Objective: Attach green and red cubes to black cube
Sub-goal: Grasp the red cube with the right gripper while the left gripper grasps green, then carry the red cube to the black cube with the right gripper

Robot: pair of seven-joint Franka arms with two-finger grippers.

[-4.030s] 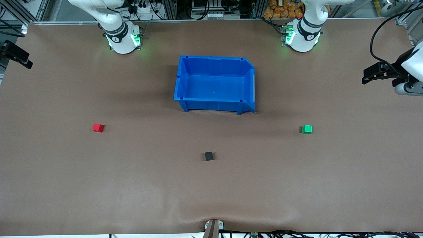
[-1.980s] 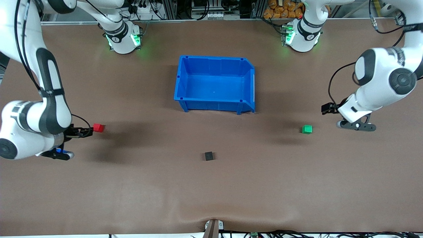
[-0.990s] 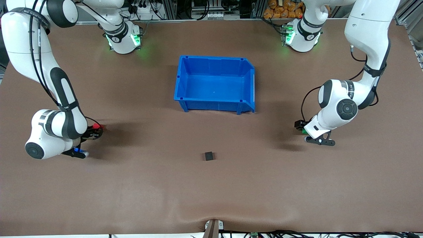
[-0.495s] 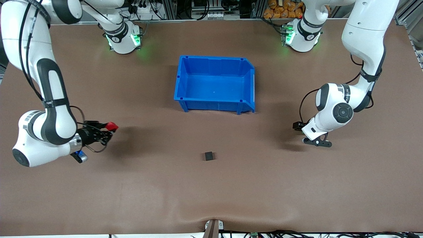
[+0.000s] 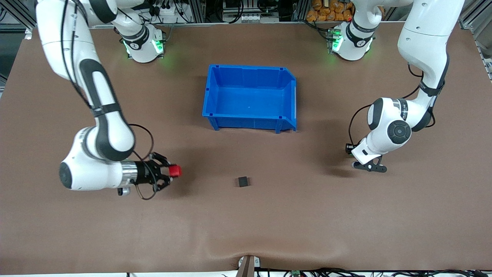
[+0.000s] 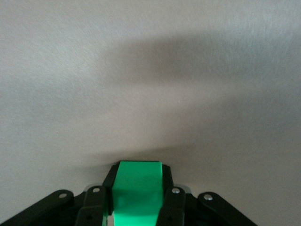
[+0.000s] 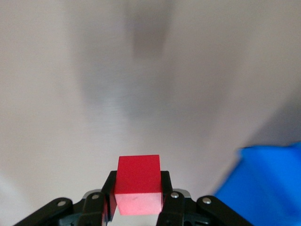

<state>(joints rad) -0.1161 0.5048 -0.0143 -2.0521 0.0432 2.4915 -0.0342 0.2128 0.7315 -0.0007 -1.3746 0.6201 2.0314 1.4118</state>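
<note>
Both coloured cubes are now gripped; the small matte black cube (image 5: 242, 181) still waits alone on the brown table (image 5: 269, 223).

The right gripper (image 5: 172, 171), clamped on the bright red plastic cube (image 5: 175, 171), has swung in from the right arm's end toward the black cube. The left gripper (image 6: 136, 207) has just pinched the bright green plastic cube (image 6: 137, 190) low at the left arm's end, so joining can begin.

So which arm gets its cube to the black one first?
Probably right: its end effector holds the red cube nearer the black cube; the left end effector is farther.
</note>
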